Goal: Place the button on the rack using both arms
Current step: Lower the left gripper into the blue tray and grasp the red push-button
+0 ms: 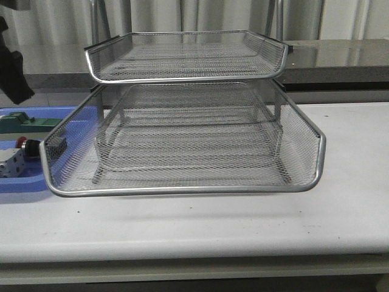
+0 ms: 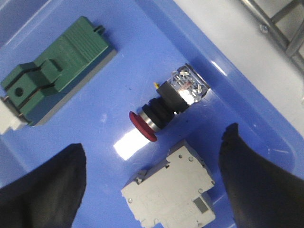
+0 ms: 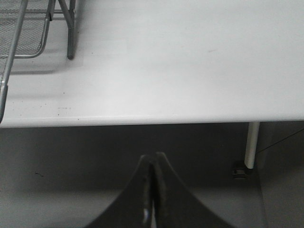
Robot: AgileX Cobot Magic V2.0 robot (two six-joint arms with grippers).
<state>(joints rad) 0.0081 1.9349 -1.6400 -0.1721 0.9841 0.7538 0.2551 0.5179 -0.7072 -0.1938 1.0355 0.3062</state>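
Left gripper (image 2: 152,187) spread wide right over red-headed black push-button (image 2: 164,107) in blue plastic tray (image 2: 142,42) | lying slantwise across the gap | right gripper (image 3: 153,190) pinched shut, far off | silver wire-mesh rack (image 1: 182,121) waiting

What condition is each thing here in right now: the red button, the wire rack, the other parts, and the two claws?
button: lying on its side in the blue tray, not gripped.
rack: standing on the table, trays in view empty.
green block: lying flat in the blue tray.
white component: lying flat beside the button.
left gripper: open, above the button.
right gripper: shut, holding nothing, off the table's edge.
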